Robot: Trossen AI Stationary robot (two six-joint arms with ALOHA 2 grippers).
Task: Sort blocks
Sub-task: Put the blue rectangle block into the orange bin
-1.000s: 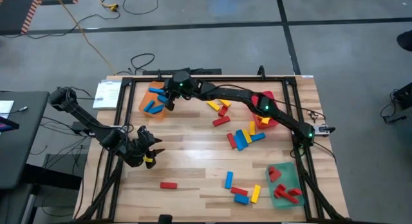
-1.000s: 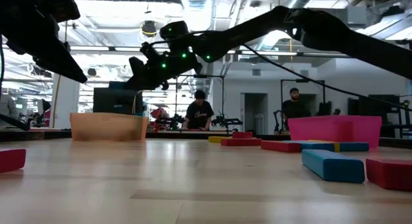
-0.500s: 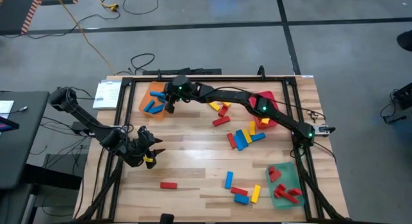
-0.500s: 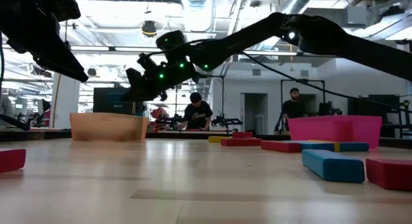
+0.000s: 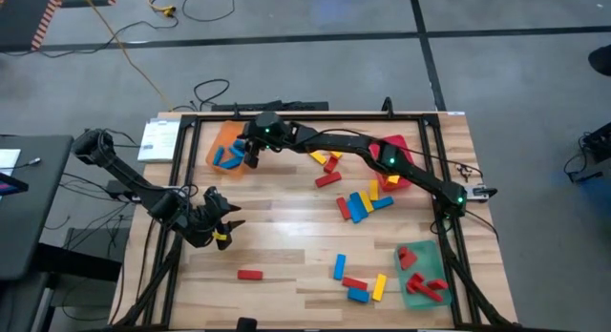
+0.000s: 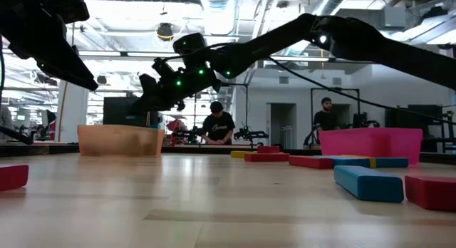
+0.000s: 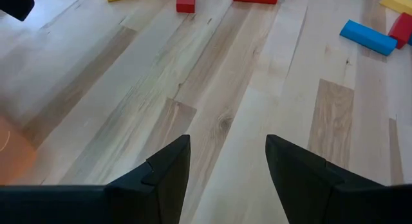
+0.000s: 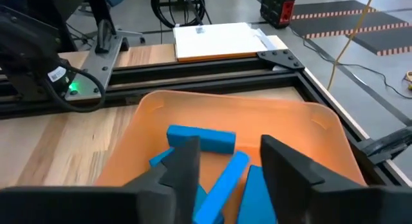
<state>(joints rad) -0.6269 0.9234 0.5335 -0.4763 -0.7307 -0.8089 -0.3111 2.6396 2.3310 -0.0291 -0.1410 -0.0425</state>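
The orange tray stands at the table's far left and holds several blue blocks. My right gripper hangs open just over them, reached across the table. One blue block lies in line with the gap between its fingers; whether a finger touches it I cannot tell. My left gripper stands open above bare wood near the table's left edge, nothing between its fingers. Loose red, yellow and blue blocks lie mid-table.
A pink-red tray stands at the far right under the right arm, and a green tray with red blocks at the near right. A lone red block and a small cluster lie near the front edge. People stand beyond the table.
My right gripper has sunk a little toward the orange tray and now hangs close over its blue blocks. My left arm has kept still.
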